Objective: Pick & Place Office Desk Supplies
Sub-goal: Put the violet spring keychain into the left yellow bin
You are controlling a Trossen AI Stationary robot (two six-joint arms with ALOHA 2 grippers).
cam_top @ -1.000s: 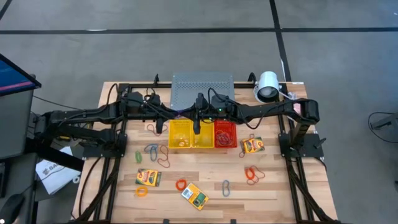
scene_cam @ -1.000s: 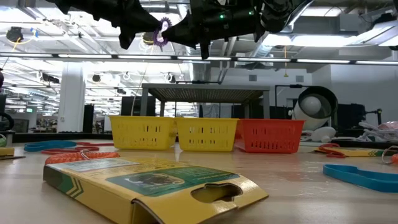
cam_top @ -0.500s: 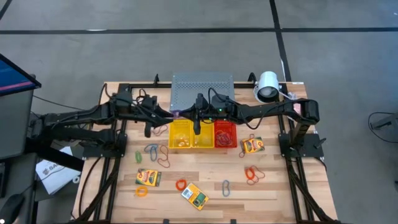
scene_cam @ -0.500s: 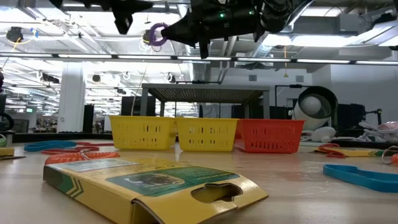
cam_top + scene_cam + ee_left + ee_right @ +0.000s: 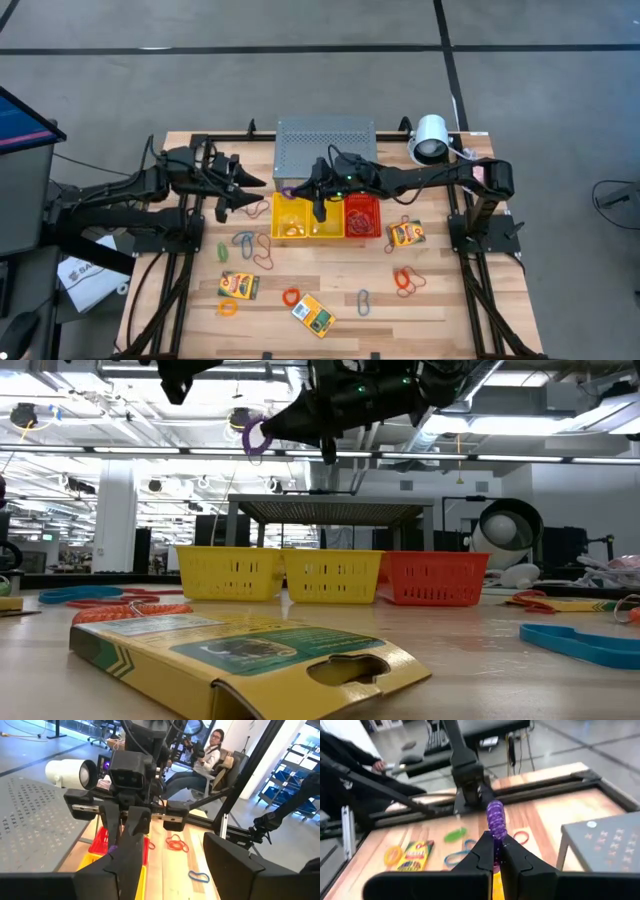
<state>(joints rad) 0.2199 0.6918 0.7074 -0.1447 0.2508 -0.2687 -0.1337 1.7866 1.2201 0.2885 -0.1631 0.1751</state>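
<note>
A purple coiled band loop (image 5: 495,815) is in the air over the left yellow basket (image 5: 291,215), with my right gripper (image 5: 496,851) shut on it; the low view shows the loop (image 5: 255,435) high above the table. My left gripper (image 5: 175,870) is open and empty, left of the loop, over the table's far left (image 5: 243,195). Other supplies lie on the wood: crayon boxes (image 5: 238,286) (image 5: 312,314) (image 5: 405,235), band loops (image 5: 291,297) (image 5: 228,308) and oval clips (image 5: 364,301). My right gripper pinches one side of the purple loop (image 5: 495,839) between its two fingertips. The fingers come from the table's right, nearly level and slanting a little down. The rest of the loop sticks out past the fingertips, lifted clear above the yellow basket.
A second yellow basket (image 5: 327,218) and a red basket (image 5: 362,215) with bands in it stand in a row with the first. Behind them is the grey perforated box (image 5: 325,145), and a white cylinder (image 5: 430,140) is at the far right. A person (image 5: 212,750) sits beyond the table.
My left gripper has opened, let go of the purple loop and drawn back toward the table's left edge, rising a little. My right gripper has kept its hold and tipped its fingers slightly down, so the loop hangs a bit lower.
</note>
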